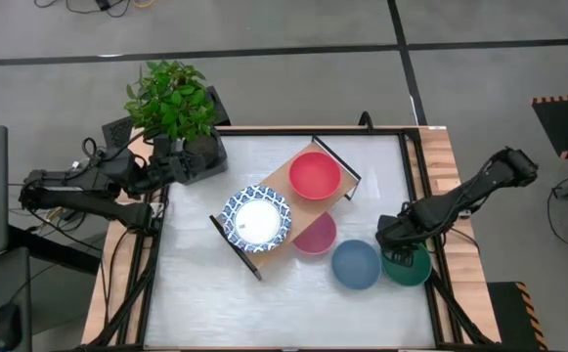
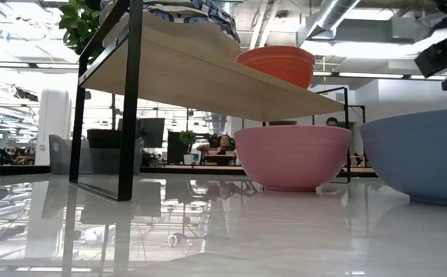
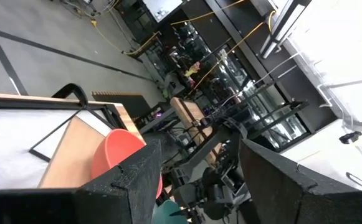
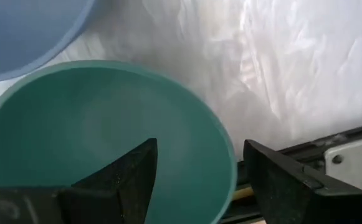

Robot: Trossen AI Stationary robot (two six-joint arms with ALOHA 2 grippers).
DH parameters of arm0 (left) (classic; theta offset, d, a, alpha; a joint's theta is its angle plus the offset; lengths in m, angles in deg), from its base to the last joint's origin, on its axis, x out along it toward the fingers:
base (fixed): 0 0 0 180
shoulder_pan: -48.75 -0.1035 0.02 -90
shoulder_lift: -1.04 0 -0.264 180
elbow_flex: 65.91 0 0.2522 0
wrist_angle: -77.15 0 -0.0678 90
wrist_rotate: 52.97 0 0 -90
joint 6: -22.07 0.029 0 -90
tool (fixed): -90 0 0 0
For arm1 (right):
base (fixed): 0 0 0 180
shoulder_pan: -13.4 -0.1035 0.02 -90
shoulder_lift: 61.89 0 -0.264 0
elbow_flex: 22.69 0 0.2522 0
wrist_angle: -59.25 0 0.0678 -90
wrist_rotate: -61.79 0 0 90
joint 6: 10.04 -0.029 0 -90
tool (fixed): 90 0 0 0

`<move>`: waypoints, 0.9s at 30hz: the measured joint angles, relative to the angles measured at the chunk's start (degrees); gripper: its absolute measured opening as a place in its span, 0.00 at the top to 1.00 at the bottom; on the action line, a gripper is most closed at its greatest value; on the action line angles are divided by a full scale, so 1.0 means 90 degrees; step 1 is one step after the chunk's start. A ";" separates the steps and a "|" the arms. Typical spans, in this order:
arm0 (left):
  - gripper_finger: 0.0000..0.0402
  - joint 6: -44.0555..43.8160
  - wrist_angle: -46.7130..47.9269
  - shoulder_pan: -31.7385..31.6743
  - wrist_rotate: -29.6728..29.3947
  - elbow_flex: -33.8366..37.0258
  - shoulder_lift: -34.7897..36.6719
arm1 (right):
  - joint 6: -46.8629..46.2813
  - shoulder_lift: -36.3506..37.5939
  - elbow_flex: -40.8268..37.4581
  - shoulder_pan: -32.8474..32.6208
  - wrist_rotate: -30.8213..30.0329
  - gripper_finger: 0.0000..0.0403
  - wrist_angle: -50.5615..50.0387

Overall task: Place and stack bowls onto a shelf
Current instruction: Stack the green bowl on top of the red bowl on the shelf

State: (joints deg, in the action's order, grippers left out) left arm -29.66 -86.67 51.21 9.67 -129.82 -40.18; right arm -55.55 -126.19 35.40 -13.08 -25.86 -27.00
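The green bowl (image 4: 100,143) sits on the worktop (image 1: 205,303) near its right edge, just beside the blue bowl (image 1: 356,264). The right gripper (image 4: 199,180) hangs right over the green bowl with its fingers spread apart. One finger is over the inside of the bowl and the other is past the rim, so it looks ready to pinch the rim. It holds nothing yet.

The shelf (image 1: 282,181) stands in the middle of the worktop. On it are a red bowl (image 1: 314,174) and a white bowl with a blue rim (image 1: 257,219). A pink bowl (image 2: 292,156) sits on the worktop, partly under the shelf.

The left gripper (image 3: 199,180) waits by the plant (image 1: 171,98), spread open and empty.

The green bowl is close to the worktop's edge. If the gripper pushes the rim instead of pinching it, the bowl could tip or slide off. It could also bump the blue bowl.
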 joint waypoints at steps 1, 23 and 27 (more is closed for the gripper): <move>0.50 -0.0010 0.0001 0.0001 0.0003 0.0000 0.0000 | -0.0101 -0.0103 0.0000 0.0000 0.0055 0.34 0.0037; 0.50 -0.0134 0.0040 0.0000 0.0120 0.0000 0.0000 | -0.0662 -0.1643 0.0027 -0.0005 0.0428 0.49 0.0719; 0.50 -0.0134 0.0127 0.0000 0.0107 0.0000 0.0000 | -0.0776 -0.1566 0.0029 -0.0007 0.0453 0.71 0.0585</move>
State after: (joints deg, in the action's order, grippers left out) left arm -30.86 -85.53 51.21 10.64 -129.82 -40.18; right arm -62.53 -140.28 35.66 -13.15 -21.79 -21.73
